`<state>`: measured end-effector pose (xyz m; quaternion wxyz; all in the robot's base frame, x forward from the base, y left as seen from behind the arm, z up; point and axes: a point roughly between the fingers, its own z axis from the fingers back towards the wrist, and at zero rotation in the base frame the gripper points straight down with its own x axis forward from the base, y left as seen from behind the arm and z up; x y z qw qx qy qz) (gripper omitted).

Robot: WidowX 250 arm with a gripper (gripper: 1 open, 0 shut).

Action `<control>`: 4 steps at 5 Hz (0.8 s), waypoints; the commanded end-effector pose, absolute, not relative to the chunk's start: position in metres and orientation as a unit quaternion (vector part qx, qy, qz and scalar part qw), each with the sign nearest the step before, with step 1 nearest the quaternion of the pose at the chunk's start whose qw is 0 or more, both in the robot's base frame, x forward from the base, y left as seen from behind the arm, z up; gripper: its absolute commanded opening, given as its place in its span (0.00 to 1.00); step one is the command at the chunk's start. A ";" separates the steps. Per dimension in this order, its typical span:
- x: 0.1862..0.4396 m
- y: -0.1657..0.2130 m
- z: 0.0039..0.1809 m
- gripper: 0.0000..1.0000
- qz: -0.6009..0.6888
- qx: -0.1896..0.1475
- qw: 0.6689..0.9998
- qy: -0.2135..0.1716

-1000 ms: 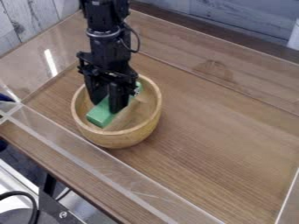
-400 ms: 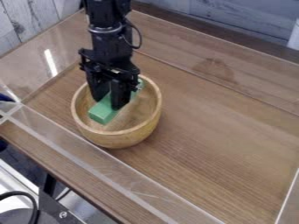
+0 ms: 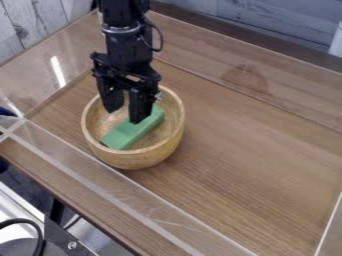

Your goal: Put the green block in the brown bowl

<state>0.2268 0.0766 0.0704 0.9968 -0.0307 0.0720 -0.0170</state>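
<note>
Left of the frame's centre, my black gripper [image 3: 127,101] stood spread above the bright green rectangular block [image 3: 134,129], which lay inside the round light-brown wooden bowl [image 3: 103,138], presumably let go there to finish the job.

I see a smooth, light-brown wooden bowl [image 3: 173,141], a matt green block [image 3: 132,130] inside, and a brown wooden tabletop [image 3: 247,150] with visible grain.

- Table [image 3: 241,150]: wooden surface, brown, with visible grain; extends across most of the view.
- Cables [image 3: 30,222]: black, looped; located at the lower left, beyond the table edge.
- Wall panel [image 3: 20,25]: grey, wood-grained; located at the upper left corner.
- White object [image 3: 337,40]: partly visible at the right border, upper portion.
</note>
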 end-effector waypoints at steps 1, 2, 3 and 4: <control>0.238 0.079 0.089 1.00 -0.019 -0.021 0.999 0.041; 0.238 0.079 0.088 1.00 -0.017 -0.021 0.999 0.041; 0.239 0.079 0.087 1.00 -0.016 -0.020 0.999 0.041; 0.239 0.078 0.086 1.00 -0.015 -0.020 0.999 0.041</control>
